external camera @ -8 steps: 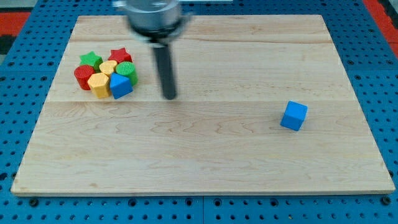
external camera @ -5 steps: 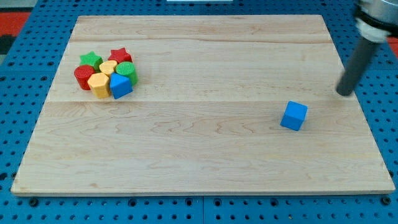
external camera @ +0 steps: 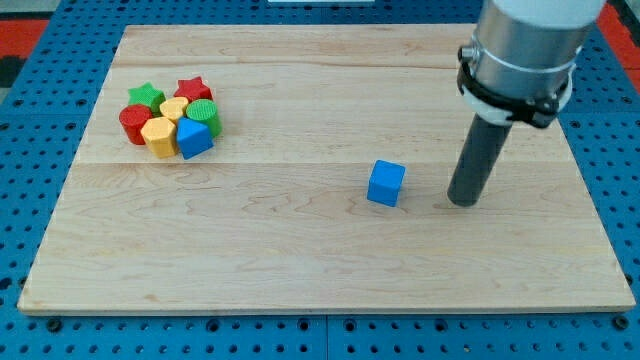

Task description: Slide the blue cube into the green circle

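Wooden board over blue pegboard, blue cube near my tip; no pincer visible.

Between the blue cube and the green circle the counter lies bare, so a straight run toward the view's left meets nothing until the cluster itself. There the blue block, yellow block and second yellow block crowd the circle's lower and left sides, with the red star just above it. My tip stands near the cube's right, a clear gap between them
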{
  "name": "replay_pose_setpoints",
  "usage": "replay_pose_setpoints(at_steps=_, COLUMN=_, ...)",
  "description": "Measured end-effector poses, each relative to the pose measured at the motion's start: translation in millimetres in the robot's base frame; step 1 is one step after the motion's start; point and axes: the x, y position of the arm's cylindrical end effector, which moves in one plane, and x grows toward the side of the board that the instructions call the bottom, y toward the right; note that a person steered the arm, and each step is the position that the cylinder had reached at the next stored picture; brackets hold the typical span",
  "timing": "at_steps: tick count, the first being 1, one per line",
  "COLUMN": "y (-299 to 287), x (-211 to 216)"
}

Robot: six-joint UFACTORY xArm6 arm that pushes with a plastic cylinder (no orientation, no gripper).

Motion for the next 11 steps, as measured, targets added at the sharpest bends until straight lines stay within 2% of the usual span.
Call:
replay_pose_setpoints(at_steps=1, y=-51.7, x=8.1)
replay_pose_setpoints(at_steps=3, y=-142.6, x=-53.4)
replay_pose_setpoints(at_steps=5, y=-108.4, x=-71.0)
replay_pose_setpoints(at_steps=7, y=-105.2, x=-129.1)
replay_pose_setpoints(at_steps=8, y=-39.1, x=-128.6)
replay_pose_setpoints(at_steps=9, y=-12.1, x=-148.3)
replay_pose_setpoints(at_steps=10, y=-45.3, x=-166.7)
replay_pose_setpoints(at_steps=11, y=-91.3, x=-163.4)
